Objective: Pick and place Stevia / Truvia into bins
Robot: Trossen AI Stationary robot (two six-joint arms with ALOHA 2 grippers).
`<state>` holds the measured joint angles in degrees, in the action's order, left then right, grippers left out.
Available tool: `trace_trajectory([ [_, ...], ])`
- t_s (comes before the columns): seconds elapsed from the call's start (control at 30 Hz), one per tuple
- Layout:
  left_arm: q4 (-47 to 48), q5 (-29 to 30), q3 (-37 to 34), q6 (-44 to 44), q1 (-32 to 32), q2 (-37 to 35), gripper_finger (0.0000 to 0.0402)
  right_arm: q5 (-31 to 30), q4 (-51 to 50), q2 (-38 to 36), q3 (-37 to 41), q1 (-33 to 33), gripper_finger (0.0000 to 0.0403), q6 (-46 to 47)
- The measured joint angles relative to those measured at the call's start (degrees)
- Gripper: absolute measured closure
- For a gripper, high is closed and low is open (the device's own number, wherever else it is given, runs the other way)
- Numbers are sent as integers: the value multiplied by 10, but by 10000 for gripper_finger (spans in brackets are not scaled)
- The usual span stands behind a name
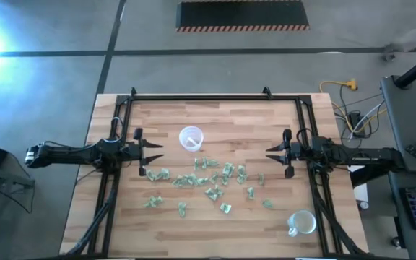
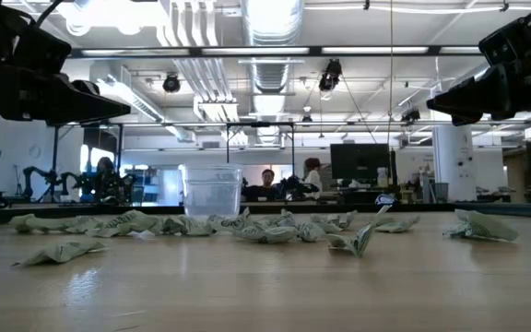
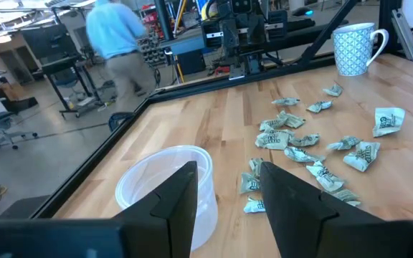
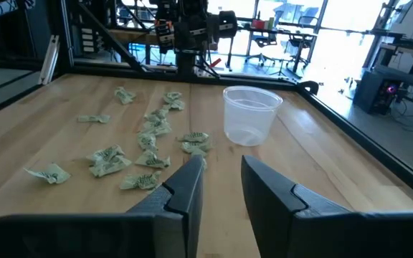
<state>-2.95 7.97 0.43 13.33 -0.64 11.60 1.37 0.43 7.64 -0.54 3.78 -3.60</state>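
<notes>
Several crumpled pale green and white sachets (image 1: 208,177) lie scattered across the middle of the wooden table; they also show in the low view (image 2: 275,227) and in both wrist views (image 3: 307,143) (image 4: 145,143). A translucent round cup (image 1: 191,138) stands upright on its base just beyond them (image 2: 212,189) (image 3: 167,183) (image 4: 251,115). My left gripper (image 1: 154,152) (image 3: 228,193) hovers open at the table's left, near the cup. My right gripper (image 1: 271,152) (image 4: 224,179) hovers open at the right, facing the sachets. Both are raised above the table (image 2: 109,109) (image 2: 441,97).
A white patterned mug (image 1: 302,222) (image 3: 357,46) stands near the table's near right corner. A black frame (image 1: 215,97) runs around the table's edges. A person in a blue shirt (image 3: 117,32) walks in the room beyond the table. Bare wood lies along the near edge.
</notes>
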Motion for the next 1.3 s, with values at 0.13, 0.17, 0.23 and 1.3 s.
trace_trajectory([
  [0.13,0,0,0,0,0,0,265,0,0,0,0,0,316,0],
  [0.17,0,0,0,0,0,0,265,0,0,0,0,0,316,0],
  [0.23,0,0,0,0,0,0,265,0,0,0,0,0,316,0],
  [1.3,-20,0,0,0,0,0,265,0,59,0,0,0,316,33],
])
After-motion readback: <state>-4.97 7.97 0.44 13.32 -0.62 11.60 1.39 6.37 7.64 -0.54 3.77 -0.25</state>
